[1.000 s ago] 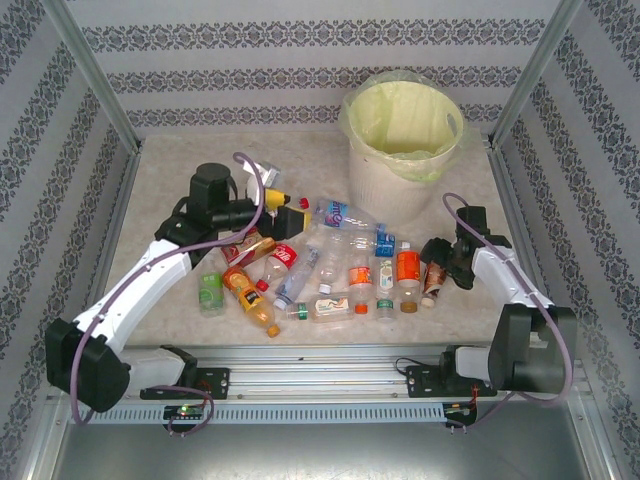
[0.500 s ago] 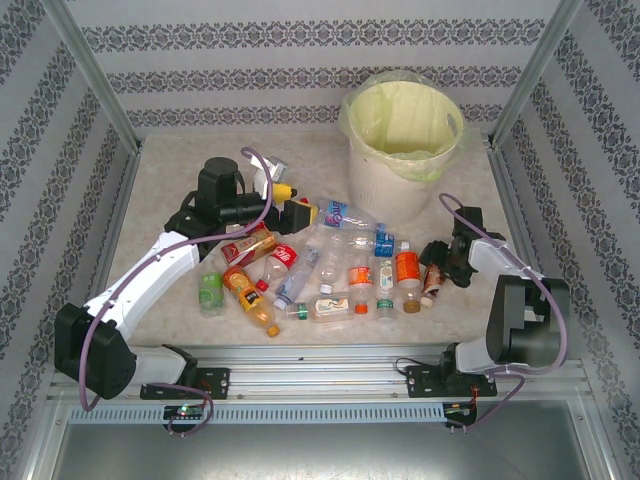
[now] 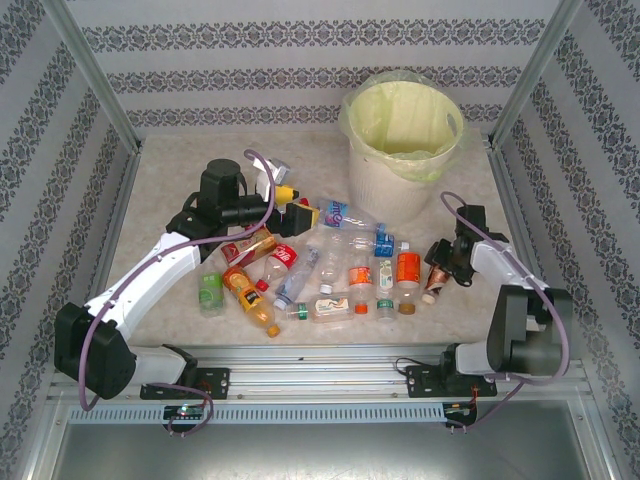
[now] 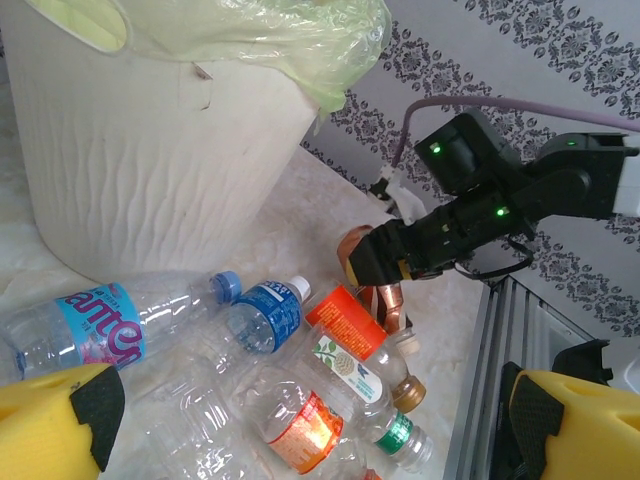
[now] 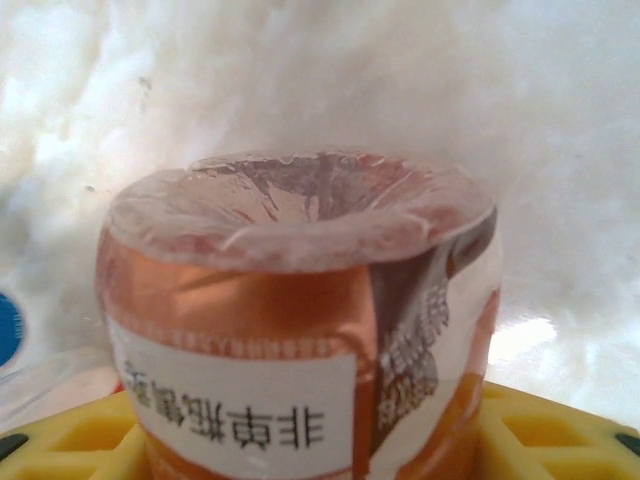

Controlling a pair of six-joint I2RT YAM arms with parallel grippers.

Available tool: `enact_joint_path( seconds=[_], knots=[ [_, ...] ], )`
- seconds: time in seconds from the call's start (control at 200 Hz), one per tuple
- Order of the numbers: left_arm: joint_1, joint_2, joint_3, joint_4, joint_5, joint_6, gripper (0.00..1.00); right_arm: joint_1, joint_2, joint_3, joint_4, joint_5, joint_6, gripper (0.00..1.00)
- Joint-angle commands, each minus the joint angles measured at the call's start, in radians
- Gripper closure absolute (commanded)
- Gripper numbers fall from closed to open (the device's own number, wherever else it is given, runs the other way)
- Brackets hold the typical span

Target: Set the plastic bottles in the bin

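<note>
My right pincer [image 3: 437, 268] sits at the right end of the heap of bottles [image 3: 330, 265], and the copper bottle [image 5: 300, 330] lies directly between its pads [image 5: 565, 430]; that bottle is the last one on the right of the heap, just beside an orange-labelled one [image 3: 407, 268], and it lies on the surface [image 3: 180, 170] with its dimpled base turned toward my right wrist and its cap end toward the near edge; the yellow pads stand narrow and meet the bottle on both sides, so I am grasping the copper bottle, which looks to be down on the surface and not lifted; the bin [image 3: 380, 190] stands well beyond it, at the far right of the surface, with its pale green bag folded over the rim; my left pincer [image 3: 293, 203] hangs over the far left end of the heap, released and spread wide, with nothing between its yellow fingers [image 4: 50, 420]; a clear bottle with a pink-and-blue label [image 4: 90, 335] lies just by one of those fingers, apart from it; the rest of the bottles lie scattered on the surface between my two arms.
</note>
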State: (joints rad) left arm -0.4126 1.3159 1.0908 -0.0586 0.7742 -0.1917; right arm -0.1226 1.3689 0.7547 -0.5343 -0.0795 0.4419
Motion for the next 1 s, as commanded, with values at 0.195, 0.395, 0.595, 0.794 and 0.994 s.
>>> enact_joint_path(
  seconds=[0.195, 0.395, 0.595, 0.794, 0.994],
  knots=[
    [-0.012, -0.026, -0.045, 0.126, 0.019, -0.04, 0.0, 0.006, -0.219, 0.15, -0.156, 0.096, -0.012, 0.43],
    [-0.012, -0.065, -0.088, 0.234, 0.001, -0.096, 0.0, 0.062, -0.317, 0.294, -0.235, 0.145, -0.012, 0.45],
    [-0.011, -0.118, -0.147, 0.363, -0.023, -0.146, 0.0, 0.167, -0.332, 0.475, -0.285, 0.227, -0.023, 0.46],
    [-0.012, -0.158, -0.176, 0.432, -0.026, -0.175, 0.0, 0.313, -0.263, 0.704, -0.304, 0.33, -0.084, 0.46],
    [-0.011, -0.184, -0.183, 0.455, -0.028, -0.184, 0.0, 0.377, -0.132, 0.929, -0.297, 0.367, -0.156, 0.46]
  ],
)
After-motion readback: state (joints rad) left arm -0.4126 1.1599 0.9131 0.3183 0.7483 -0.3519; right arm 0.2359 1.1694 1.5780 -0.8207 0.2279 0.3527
